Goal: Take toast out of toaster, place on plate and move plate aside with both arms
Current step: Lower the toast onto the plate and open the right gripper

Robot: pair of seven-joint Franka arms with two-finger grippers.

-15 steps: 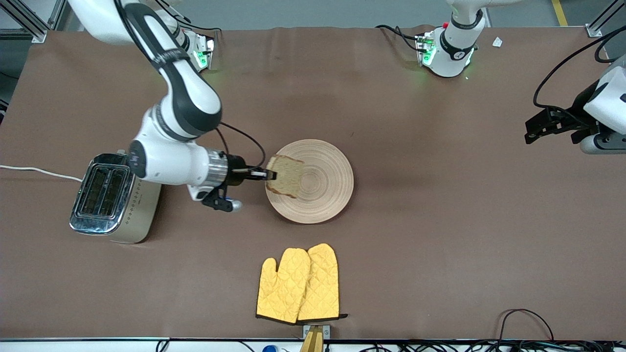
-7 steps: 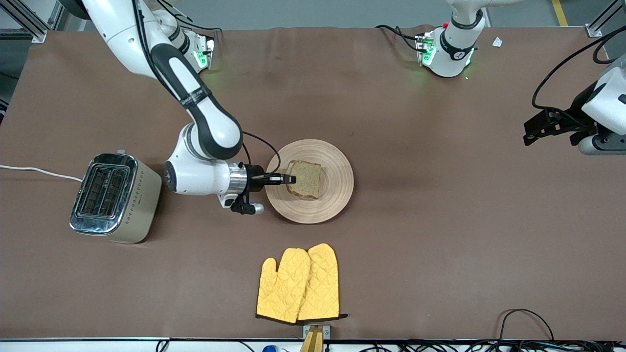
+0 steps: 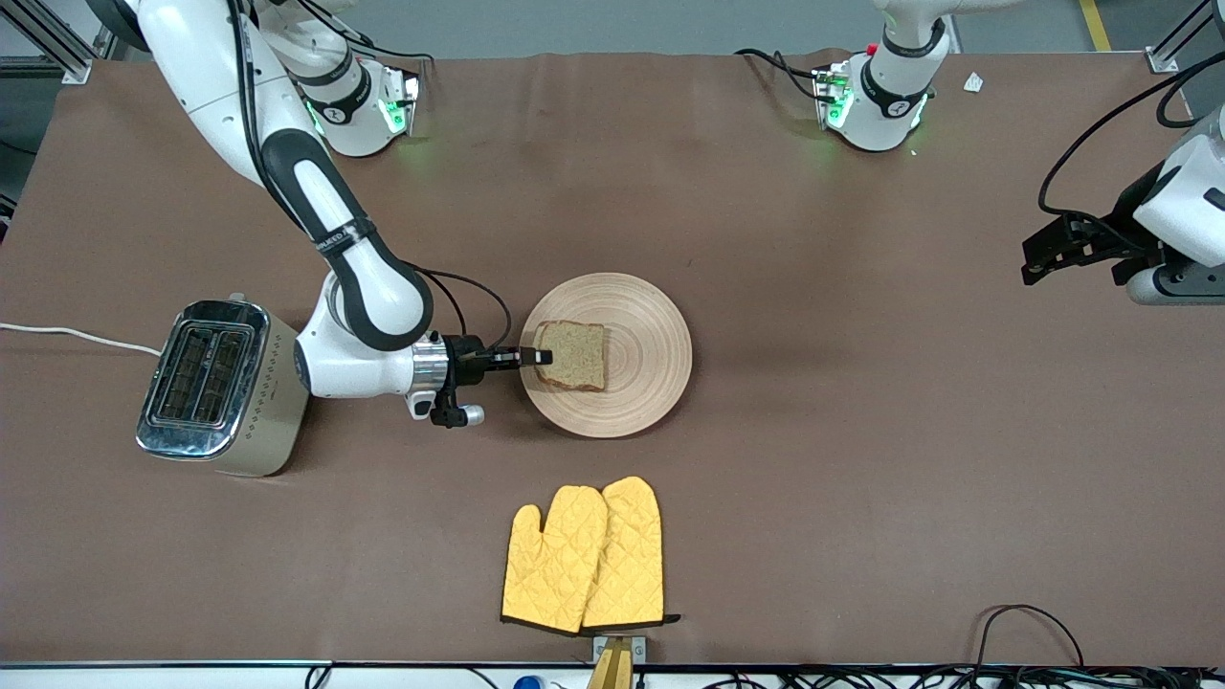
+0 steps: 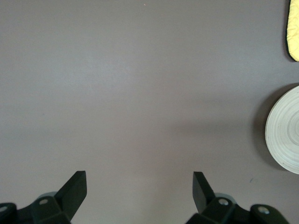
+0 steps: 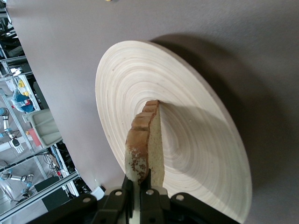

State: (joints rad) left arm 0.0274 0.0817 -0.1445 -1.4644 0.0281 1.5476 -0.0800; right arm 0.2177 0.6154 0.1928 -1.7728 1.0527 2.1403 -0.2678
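Right tool pinching toast edge low over plate for release; left tool agape, waiting over bare tabletop.

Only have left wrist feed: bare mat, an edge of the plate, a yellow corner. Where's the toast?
Observer: The toast is over the plate, on the part toward the toaster.
Operator: Released?
Observer: No. The right gripper is shut on the toast's edge; the right wrist view shows the slice pinched at its crust.
Operator: And my gripper?
Observer: The left gripper is open, waiting over bare mat at the left arm's end of the table, well away from the plate.
Operator: The yellow corner?
Observer: A pair of yellow oven mitts, nearer the front camera than the plate.
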